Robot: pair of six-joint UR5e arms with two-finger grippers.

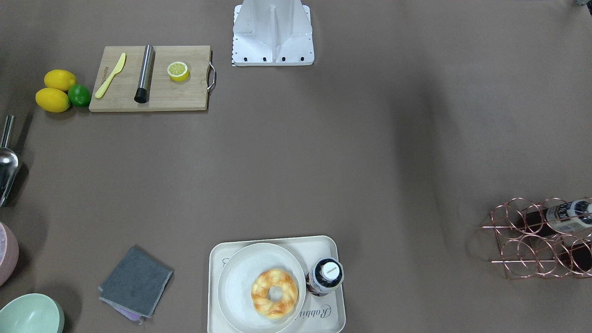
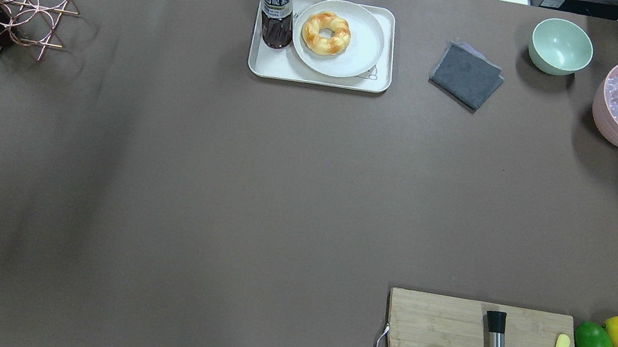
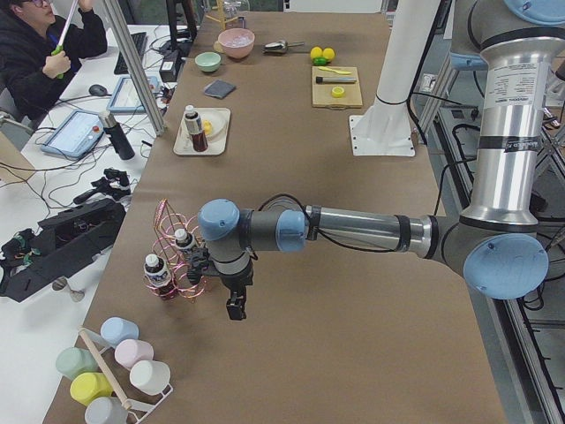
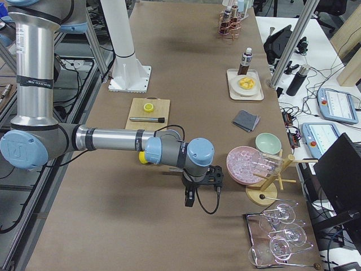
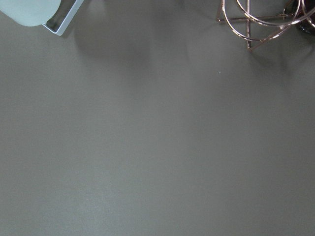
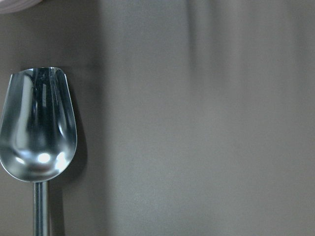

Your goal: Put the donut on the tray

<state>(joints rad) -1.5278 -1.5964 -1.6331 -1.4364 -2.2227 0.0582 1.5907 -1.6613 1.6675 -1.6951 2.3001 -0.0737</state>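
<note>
Finding: golden twisted ring donut (image 1: 274, 293) sits within cream rectangular plastic tray (image 1: 334, 319).
Front-facing view: it lies on a round off-white plate (image 1: 236, 282), dark bottle (image 1: 326, 276) just beside. Left side view: my left tool (image 3: 234, 307) hangs above the brown tabletop (image 3: 353, 336) near a copper wire rack (image 3: 181, 256); spread or pressed together, I cannot tell. Right side view: my right tool (image 4: 189, 199) hangs near the pink ice bowl; same verdict.

left arm (image 3: 353, 231), right arm (image 4: 113, 138): silver tubes, pale-blue joint caps (image 3: 218, 220), black cables (image 3: 284, 198). left gripper (image 3: 232, 311), right gripper (image 4: 189, 202) black. white base plate (image 1: 273, 34), dark screws (image 1: 264, 59) along 6 o'clock edge.
</note>
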